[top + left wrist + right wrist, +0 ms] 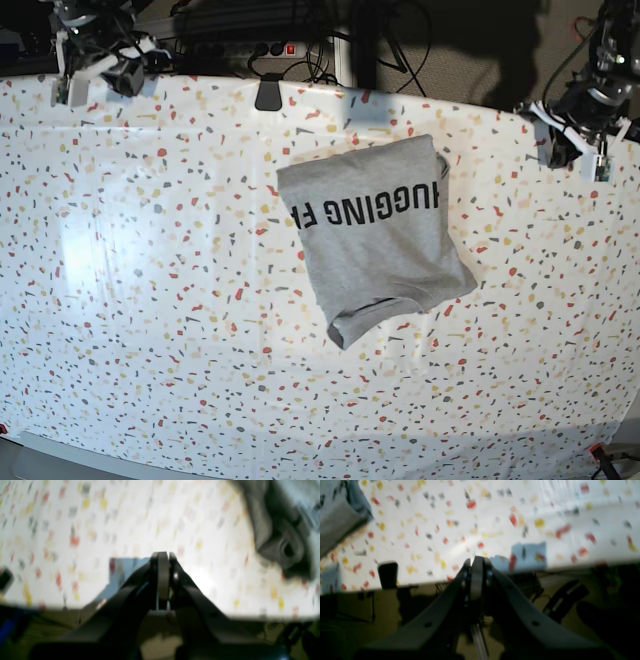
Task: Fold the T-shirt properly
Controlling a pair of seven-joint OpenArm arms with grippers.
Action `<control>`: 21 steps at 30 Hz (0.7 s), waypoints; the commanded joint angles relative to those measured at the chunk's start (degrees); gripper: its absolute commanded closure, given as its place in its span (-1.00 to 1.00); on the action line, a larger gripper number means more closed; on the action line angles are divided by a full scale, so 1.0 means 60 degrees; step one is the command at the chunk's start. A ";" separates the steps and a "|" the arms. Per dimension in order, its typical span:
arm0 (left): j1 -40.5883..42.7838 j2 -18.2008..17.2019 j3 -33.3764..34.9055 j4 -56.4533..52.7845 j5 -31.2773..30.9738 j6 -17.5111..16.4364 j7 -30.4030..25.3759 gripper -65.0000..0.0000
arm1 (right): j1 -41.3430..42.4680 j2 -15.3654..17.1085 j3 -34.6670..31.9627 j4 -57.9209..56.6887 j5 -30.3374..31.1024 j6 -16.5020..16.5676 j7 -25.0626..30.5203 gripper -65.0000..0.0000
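Covering table, speckled cloth (150, 300); folded T-shirt (375, 235) centred; both end effectors closed, empty.

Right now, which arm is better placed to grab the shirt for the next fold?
Left, marginally. Its shut pincer sits nearer the folded T-shirt than the right pincer, parked at the far corner.

T-shirt (380, 235) | grey, folded, lettering up | hem seemingly rumpled
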 commanded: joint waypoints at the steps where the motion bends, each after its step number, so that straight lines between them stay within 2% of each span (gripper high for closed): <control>1: 0.0335 -0.0124 -0.0117 0.0175 0.0127 -0.0033 -0.0299 1.00 | -0.0331 0.0010 0.0164 0.0189 0.0251 0.0049 0.0182 1.00; 9: 0.2787 -0.0124 -0.0120 0.0164 0.1446 -0.0106 -0.1242 1.00 | -0.2080 0.0010 0.0346 0.0073 0.0270 0.0049 -0.0408 1.00; 13: 0.3442 -0.0044 -0.0120 0.0138 0.1432 -0.0106 -0.1260 1.00 | -0.2127 0.0010 0.0346 -0.0616 0.0200 0.0049 -0.0619 1.00; 17: 0.3581 0.0415 -0.0120 -0.0499 0.1443 -0.0113 -0.1308 1.00 | -0.1861 0.0010 0.0339 -0.2106 0.0193 0.0049 -0.0433 1.00; 19: 0.3559 0.0750 -0.0120 -0.1162 0.1446 -0.0222 -0.1712 1.00 | -0.1617 0.0022 0.0339 -0.3162 0.0117 0.0049 -0.0157 1.00; 21: 0.3555 0.1082 -0.0120 -0.2007 0.1443 -0.0561 -0.2313 1.00 | -0.1264 0.0430 0.0339 -0.4386 -0.0186 0.0049 0.0109 1.00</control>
